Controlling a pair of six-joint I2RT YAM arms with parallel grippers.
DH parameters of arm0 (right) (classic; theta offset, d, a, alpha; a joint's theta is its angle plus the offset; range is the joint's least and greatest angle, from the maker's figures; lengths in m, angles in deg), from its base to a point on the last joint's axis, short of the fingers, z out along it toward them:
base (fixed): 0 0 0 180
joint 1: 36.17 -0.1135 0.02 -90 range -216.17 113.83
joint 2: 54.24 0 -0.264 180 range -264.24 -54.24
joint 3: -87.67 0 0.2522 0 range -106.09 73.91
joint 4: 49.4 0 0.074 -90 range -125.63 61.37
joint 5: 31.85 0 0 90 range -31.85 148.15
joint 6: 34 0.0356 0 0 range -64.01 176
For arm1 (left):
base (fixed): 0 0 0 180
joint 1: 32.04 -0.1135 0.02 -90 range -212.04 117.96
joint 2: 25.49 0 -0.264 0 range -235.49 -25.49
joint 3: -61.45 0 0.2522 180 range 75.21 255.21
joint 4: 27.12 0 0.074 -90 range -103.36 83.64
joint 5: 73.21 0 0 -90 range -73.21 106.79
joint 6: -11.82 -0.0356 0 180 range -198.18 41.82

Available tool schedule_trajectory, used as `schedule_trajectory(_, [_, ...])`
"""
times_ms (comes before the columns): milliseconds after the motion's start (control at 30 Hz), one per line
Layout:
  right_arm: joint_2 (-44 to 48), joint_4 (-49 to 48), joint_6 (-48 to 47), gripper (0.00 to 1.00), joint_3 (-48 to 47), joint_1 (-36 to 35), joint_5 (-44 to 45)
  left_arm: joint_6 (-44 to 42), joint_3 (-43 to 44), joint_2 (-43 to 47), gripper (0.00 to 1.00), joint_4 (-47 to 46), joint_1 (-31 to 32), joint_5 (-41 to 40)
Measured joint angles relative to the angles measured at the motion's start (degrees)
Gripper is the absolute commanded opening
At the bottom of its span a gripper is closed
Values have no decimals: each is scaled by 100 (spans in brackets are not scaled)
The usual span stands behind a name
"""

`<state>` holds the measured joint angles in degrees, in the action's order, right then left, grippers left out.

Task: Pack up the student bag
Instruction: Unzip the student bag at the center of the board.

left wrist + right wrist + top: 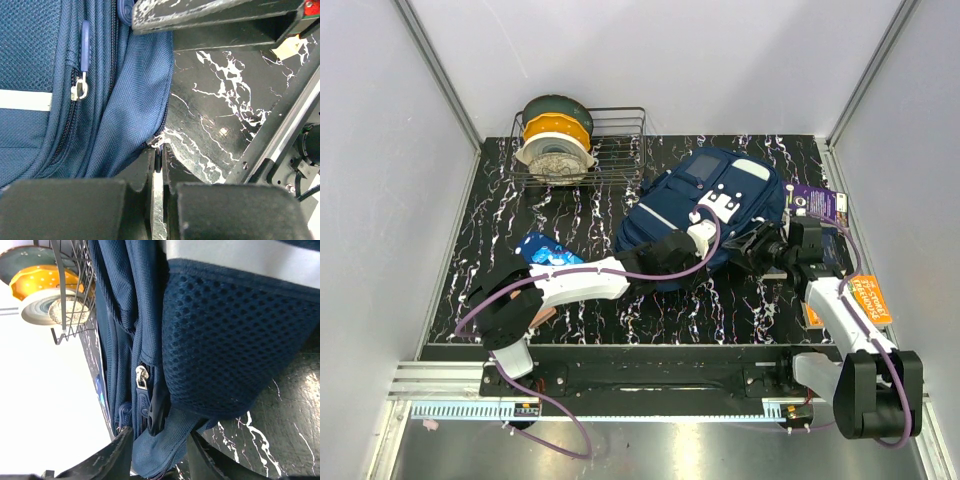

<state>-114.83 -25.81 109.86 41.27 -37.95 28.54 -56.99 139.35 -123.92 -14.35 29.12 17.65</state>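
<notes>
The left gripper (158, 200) has its fingers (65, 210) drawn almost together, pinching a small metal zipper pull (157, 144) at a seam of the student bag (60, 110). The bag's navy fabric spreads up and to the left beyond the fingertips, and the black marbled table (220, 115) shows to their right. The right gripper (160, 460) is part open, its two fingers pressed on either side of a fold of the bag's fabric. Just beyond those fingertips sit a silver zipper slider (141, 377) and a black buckle (157, 412). Well beyond, to the upper left, a wire basket (70, 300) holds bowls and plates.
</notes>
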Motion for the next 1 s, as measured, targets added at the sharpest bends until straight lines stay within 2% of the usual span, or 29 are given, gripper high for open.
schedule_trajectory(33, [-48, -50, 4, 41, 0, -37, 0, -13, 0, 0, 0, 0, 0, 9])
schedule_trajectory(133, [-208, -234, 22, 36, 0, -107, 0, -50, 0, 0, 0, -7, 0, 24])
schedule_trajectory(267, [-407, -402, 4, 0, -2, -122, -7, -155, 0, 0, 0, -46, 0, 44])
schedule_trajectory(400, [-505, -282, -179, 0, -129, -131, 50, -229, -2, 0, 0, -59, 0, 37])
schedule_trajectory(567, [-535, 520, -769, 0, -831, -155, 293, -330, -149, 94, 0, -267, 2, -162])
schedule_trajectory(733, [-804, 1117, -1316, 0, -1565, 146, 223, -363, -667, 634, 0, -592, -11, -463])
schedule_trajectory(1000, [-1421, 1663, -1930, 0, -2269, 400, 76, -251, -1353, 1285, 0, -516, -66, -979])
